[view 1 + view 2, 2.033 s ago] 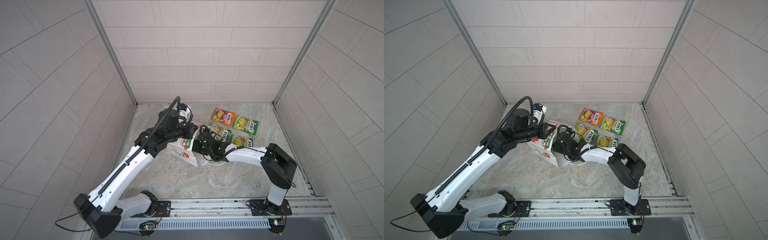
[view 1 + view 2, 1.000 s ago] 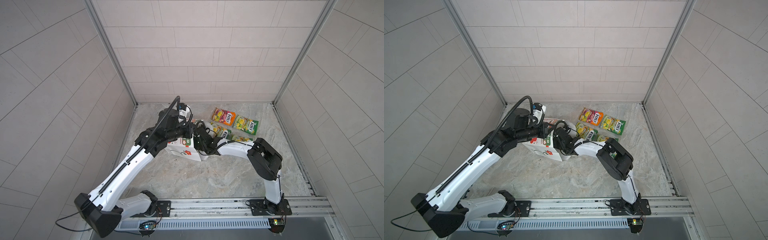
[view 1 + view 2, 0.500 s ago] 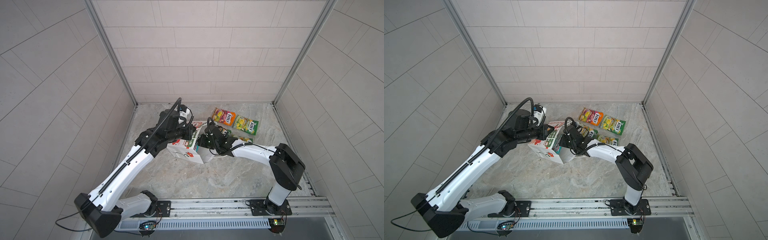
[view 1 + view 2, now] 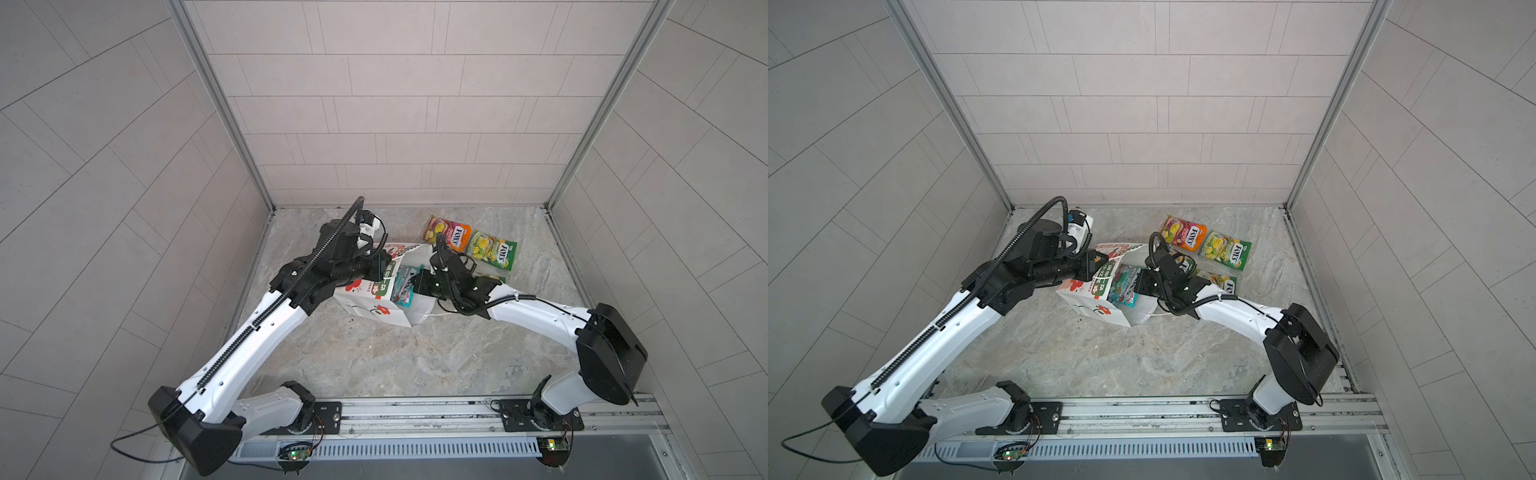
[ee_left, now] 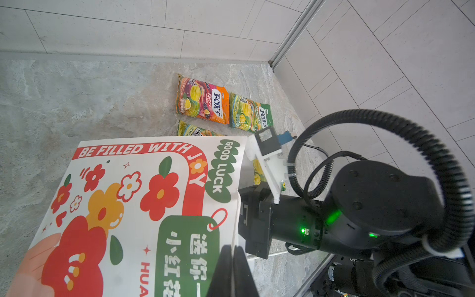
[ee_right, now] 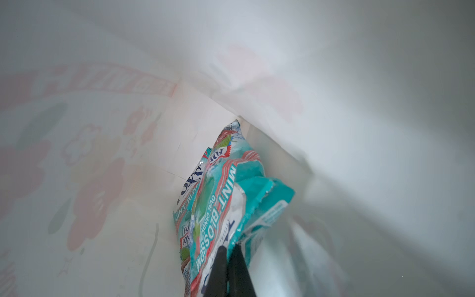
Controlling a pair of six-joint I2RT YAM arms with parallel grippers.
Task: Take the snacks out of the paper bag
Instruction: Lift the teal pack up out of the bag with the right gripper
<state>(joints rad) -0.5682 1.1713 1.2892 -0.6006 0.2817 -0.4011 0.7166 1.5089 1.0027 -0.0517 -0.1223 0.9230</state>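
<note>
Where the bag lies: we see the paper bag (image 4: pixel 376 309) tipped on its side at frame centre, mouth facing right.
Left gripper (image 5: pixel 232 252): pressed together on the bag's mouth edge.
Right gripper (image 6: pixel 228 248): inside the bag, pinching a teal packet (image 6: pixel 226 203).
Up and right of the bag: orange packet (image 4: pixel 448 233) beside green-and-yellow packet (image 4: pixel 492 251), both lying flat.

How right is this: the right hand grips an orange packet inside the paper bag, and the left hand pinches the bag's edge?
No: the packet in the right hand is teal, not orange, as the right wrist view shows. It is inside the paper bag, and the left hand pinches the bag's edge.
</note>
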